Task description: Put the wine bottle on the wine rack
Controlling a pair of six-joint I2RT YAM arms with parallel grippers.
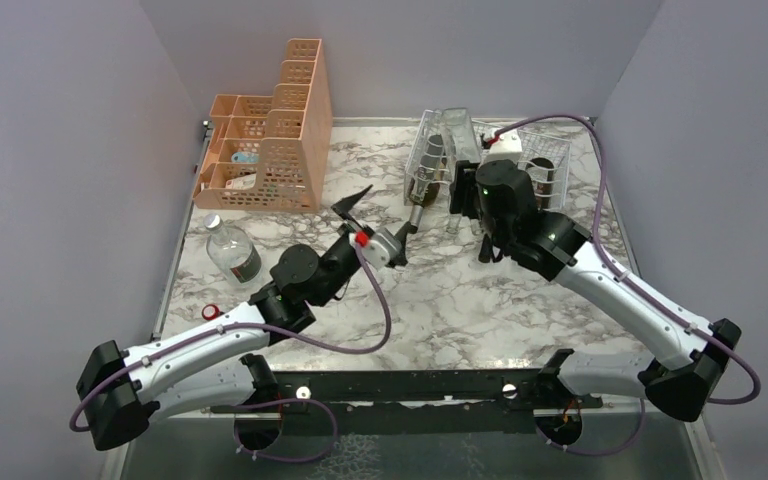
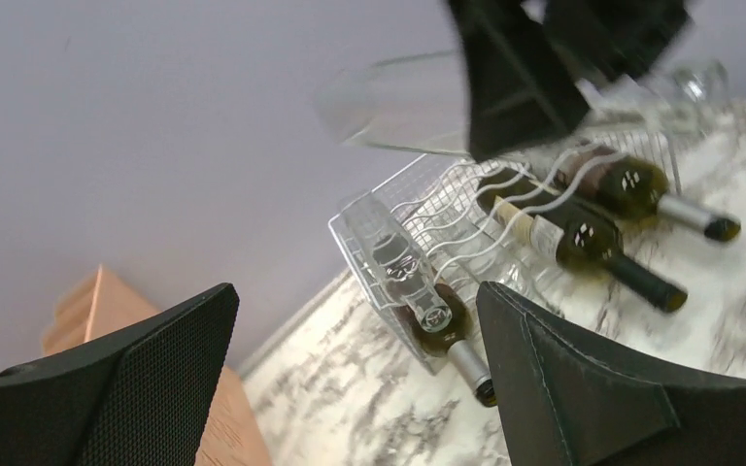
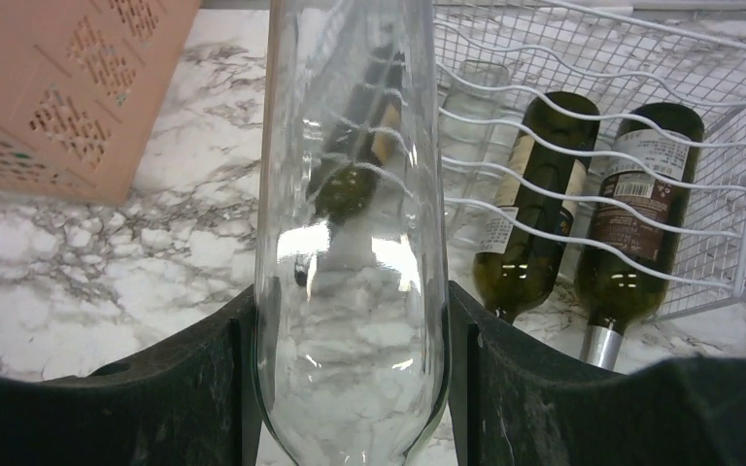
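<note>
Right tool [image 3: 350, 388] grips clear glass wine bottle [image 3: 350, 175], lined up for silvery wire wine rack [image 3: 631, 49]. Left tool [image 2: 350, 374] wide, empty.

Smooth clear-glass wine bottle [image 3: 350, 243]; glossy thin-wire wine rack [image 3: 641, 39]; peach perf. plastic organizer [image 1: 290, 150]; polished marble-look table [image 1: 460, 300].

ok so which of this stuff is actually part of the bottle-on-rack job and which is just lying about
Job: wine rack; clear glass bottle clamped in the right gripper; three dark bottles already in the rack.
Lying about: peach organizer; small clear bottle on the table's left side.
</note>
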